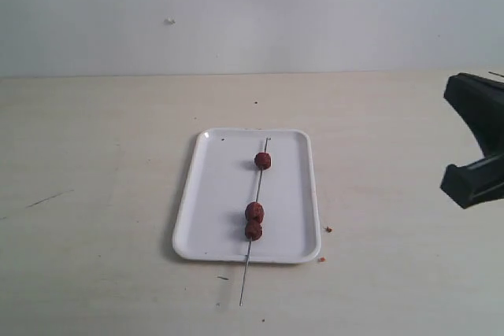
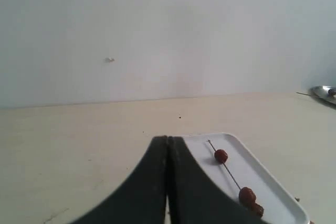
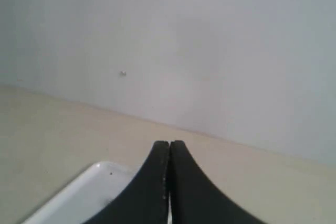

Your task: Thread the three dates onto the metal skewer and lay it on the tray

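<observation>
White, glossy and round-cornered, the tray (image 1: 209, 194) sits on a pale wood-grain table (image 1: 94, 218), and the thin grey metal skewer (image 1: 261, 186) lies lengthwise along it, tip poking past the tray's near rim! Wrinkled and dark red-brown, the three dates (image 1: 254, 211) are threaded on: one alone toward the tray's far end, two touching by the near rim. Now the left claw (image 2: 168, 140), black fingers pressed together, empty, beside the tray and clear of the skewer. And the right claw (image 3: 169, 144), likewise clamped together on nothing, with the tray's corner just beyond it
</observation>
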Robot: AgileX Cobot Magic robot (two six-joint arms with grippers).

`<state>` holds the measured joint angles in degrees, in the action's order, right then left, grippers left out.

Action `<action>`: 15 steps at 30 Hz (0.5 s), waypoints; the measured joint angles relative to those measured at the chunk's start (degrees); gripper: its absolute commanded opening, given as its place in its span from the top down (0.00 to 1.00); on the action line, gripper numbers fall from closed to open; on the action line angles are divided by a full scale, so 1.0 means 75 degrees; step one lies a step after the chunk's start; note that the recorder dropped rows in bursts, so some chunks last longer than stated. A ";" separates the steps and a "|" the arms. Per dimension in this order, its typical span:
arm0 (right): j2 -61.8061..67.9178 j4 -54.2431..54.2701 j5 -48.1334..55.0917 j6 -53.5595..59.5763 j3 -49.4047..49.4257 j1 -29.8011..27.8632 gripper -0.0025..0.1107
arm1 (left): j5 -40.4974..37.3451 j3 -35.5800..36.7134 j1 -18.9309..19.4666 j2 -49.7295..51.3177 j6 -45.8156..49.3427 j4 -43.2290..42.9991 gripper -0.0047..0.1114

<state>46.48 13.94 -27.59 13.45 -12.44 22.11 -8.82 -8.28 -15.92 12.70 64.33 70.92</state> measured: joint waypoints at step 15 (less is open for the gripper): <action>-0.1424 0.0179 -0.0009 -0.0280 0.0194 -0.0050 0.98 | -0.0030 0.0611 0.0000 -0.0441 -0.0030 0.0168 0.96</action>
<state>35.80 15.28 -27.66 11.35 -10.99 21.73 -9.04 -3.70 -15.92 9.39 64.11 72.17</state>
